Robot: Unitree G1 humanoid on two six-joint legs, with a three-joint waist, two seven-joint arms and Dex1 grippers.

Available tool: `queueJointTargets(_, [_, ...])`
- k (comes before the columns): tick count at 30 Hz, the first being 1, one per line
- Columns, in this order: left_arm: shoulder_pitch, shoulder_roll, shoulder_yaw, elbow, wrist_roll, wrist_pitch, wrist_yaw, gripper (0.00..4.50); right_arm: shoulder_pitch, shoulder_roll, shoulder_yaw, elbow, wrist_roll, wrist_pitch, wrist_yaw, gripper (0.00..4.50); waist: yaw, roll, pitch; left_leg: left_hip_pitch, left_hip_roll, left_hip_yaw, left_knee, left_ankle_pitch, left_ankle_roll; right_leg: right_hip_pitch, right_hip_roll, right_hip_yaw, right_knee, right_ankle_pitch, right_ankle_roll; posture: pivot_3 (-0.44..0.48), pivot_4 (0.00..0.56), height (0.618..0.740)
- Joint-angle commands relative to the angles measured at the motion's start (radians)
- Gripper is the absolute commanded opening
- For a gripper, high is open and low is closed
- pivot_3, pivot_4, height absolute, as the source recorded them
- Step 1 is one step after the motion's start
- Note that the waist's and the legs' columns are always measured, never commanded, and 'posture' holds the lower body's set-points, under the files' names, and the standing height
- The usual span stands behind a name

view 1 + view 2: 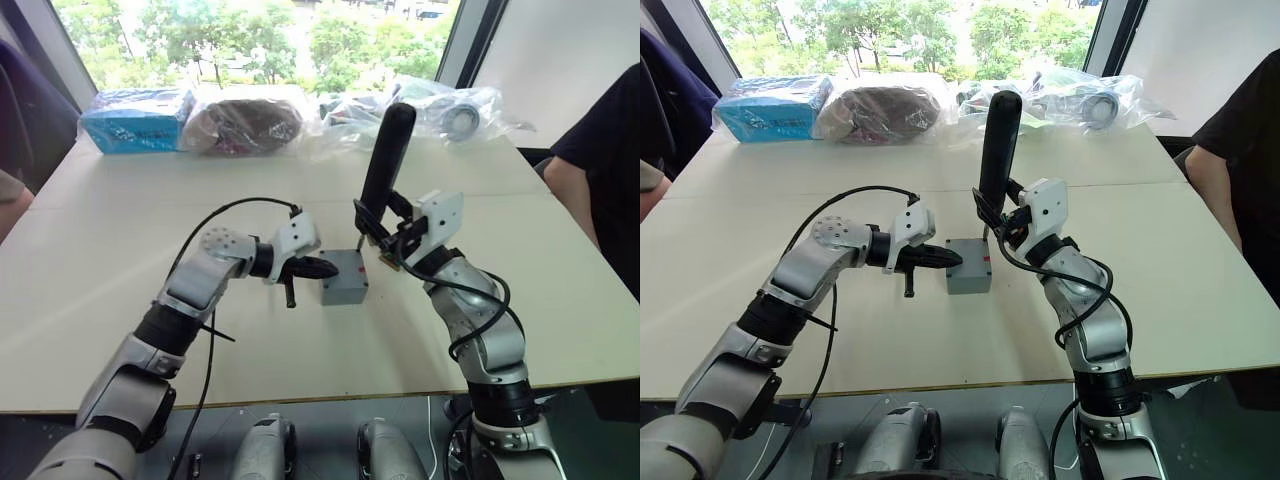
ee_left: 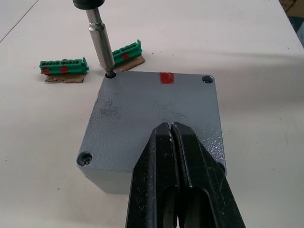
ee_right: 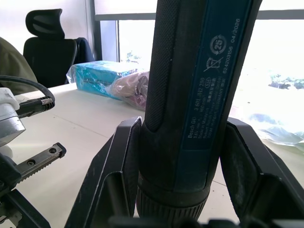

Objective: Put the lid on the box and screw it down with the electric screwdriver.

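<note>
The grey lid (image 2: 156, 107), marked with a red dot, lies flush on the grey box (image 1: 344, 290) in the middle of the table. My left gripper (image 2: 170, 130) is shut, its tips resting near the middle of the lid. My right gripper (image 1: 385, 230) is shut on the black electric screwdriver (image 1: 386, 160), which it holds upright just behind the box. The screwdriver's metal bit (image 2: 100, 40) stands in the lid's corner screw hole on the side away from my left gripper. Three other corner holes show, one with a screw head in it.
Two small green circuit pieces (image 2: 64, 66) lie on the table close to the right of the box. A blue package (image 1: 135, 120) and several plastic bags (image 1: 245, 125) line the table's far edge. A person in black (image 1: 600, 170) sits at the right.
</note>
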State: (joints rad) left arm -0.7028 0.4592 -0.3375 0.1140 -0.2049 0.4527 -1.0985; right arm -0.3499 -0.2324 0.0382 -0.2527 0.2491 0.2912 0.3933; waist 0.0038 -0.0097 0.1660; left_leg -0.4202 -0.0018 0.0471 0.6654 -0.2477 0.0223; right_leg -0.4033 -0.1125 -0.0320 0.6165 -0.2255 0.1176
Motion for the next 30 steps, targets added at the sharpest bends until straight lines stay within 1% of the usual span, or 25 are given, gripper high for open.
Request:
queueJointTargets(1, [0.003, -0.002, 0.013, -0.022, 0.002, 0.001, 0.006, 0.0, 0.043, -0.018, 0.049, 0.094, -0.019, 0.088, 0.026, 1.86, 0.0, 0.0, -0.001, 0.0, 0.0, 0.0, 0.0, 0.0, 0.0, 0.0, 0.0, 0.0, 0.0, 0.0, 0.0, 0.0, 0.15, 0.74])
queueJointTargets(23, [0.019, -0.002, 0.013, -0.033, -0.002, 0.003, 0.01, 0.0, 0.031, -0.034, 0.023, 0.075, -0.005, 0.085, 0.042, 1.86, 0.001, 0.0, -0.006, 0.0, 0.001, 0.0, 0.0, 0.0, 0.0, 0.0, -0.001, 0.0, -0.001, -0.001, -0.001, 0.0, 0.15, 0.74])
queueJointTargets(27, [0.019, -0.006, 0.013, -0.026, -0.001, 0.002, 0.013, 0.0, 0.003, -0.045, 0.003, 0.048, 0.012, 0.091, 0.05, 1.86, 0.002, 0.0, -0.006, 0.0, 0.001, 0.0, 0.0, 0.0, 0.0, 0.0, -0.001, 0.0, -0.001, -0.001, -0.001, 0.0, 0.15, 0.74])
queueJointTargets(30, [0.023, -0.004, 0.016, -0.023, 0.0, 0.003, 0.012, 0.0, -0.073, -0.053, -0.044, -0.022, 0.077, 0.151, 0.049, 1.86, 0.002, 0.0, -0.006, 0.0, 0.0, 0.0, -0.001, 0.0, 0.0, 0.0, -0.002, 0.0, -0.001, -0.001, -0.001, 0.0, 0.15, 0.74])
